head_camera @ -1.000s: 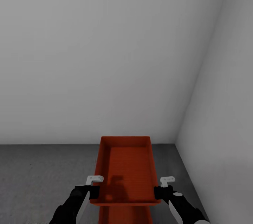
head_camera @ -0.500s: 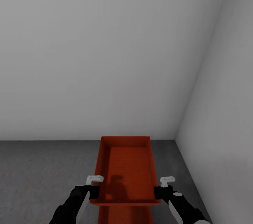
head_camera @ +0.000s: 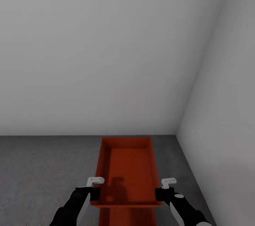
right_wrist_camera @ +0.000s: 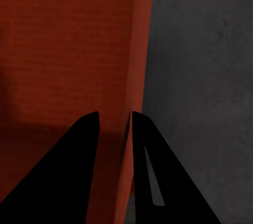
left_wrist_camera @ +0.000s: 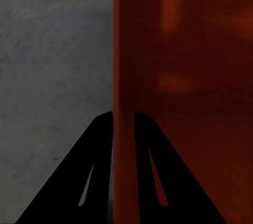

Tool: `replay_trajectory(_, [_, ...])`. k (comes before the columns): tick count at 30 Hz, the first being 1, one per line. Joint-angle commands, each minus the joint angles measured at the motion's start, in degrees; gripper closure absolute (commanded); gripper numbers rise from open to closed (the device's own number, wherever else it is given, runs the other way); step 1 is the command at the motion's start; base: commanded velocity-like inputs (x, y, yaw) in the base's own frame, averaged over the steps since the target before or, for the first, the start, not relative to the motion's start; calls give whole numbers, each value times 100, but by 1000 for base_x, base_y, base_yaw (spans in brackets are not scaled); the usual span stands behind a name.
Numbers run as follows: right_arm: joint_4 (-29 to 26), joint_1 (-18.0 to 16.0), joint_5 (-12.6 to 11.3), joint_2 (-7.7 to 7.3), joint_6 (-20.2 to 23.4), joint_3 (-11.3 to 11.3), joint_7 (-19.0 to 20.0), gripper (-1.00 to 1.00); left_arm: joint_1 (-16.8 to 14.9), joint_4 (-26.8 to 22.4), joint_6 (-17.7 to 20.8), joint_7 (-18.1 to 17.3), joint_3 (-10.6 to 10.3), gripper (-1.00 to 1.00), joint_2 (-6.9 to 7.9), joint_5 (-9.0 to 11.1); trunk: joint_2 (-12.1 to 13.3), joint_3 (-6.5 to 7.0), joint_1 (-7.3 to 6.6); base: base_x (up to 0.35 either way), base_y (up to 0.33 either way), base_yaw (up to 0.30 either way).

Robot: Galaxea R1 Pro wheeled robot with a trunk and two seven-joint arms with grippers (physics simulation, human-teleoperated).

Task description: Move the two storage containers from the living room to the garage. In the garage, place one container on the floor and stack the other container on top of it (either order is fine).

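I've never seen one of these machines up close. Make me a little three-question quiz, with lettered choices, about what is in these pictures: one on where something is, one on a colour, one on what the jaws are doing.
1. Where is the corner of the two walls?
A. Ahead and to the robot's right
B. Ahead and to its left
C. Nowhere; the robot faces a doorway

2. What colour is the held storage container?
A. Blue
B. Red-orange
C. Green

3. How are the robot's two sets of jaws placed?
A. Both hang open, away from the container
B. One holds it, the other is free
C. Each is closed over a side wall of it

Answers:
1 A: the wall corner meets the dark grey floor on the right of the head view.
2 B: the storage container is red-orange.
3 C: left gripper and right gripper each straddle a thin wall.
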Motion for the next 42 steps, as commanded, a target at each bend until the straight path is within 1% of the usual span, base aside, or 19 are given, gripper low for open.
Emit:
replay_trajectory(1, [7, 4, -48, 157, 37, 162, 18, 100, -5, -13, -429, 11, -40, 100, -62, 112, -45, -33, 22, -4, 0, 0])
replay_trajectory(14, [7, 4, -48, 157, 37, 162, 18, 100, -6, -13, -429, 11, -40, 100, -62, 112, -566, -387, 308, -4, 0, 0])
replay_trajectory(19, [7, 4, -48, 157, 37, 162, 18, 100, -6, -13, -426, 11, -40, 100, -63, 112, -767, -523, 417, -207, 0, 0])
replay_trajectory(25, [7, 4, -48, 157, 37, 162, 18, 100, -6, -13, -429, 11, -40, 100, -65, 112, -1007, -685, 549, -51, 0, 0])
replay_trajectory(42, [7, 4, -48, 157, 37, 162, 18, 100, -5, -13, -429, 11, -39, 100, -57, 112, -1007, -703, 549, -2, 0, 0])
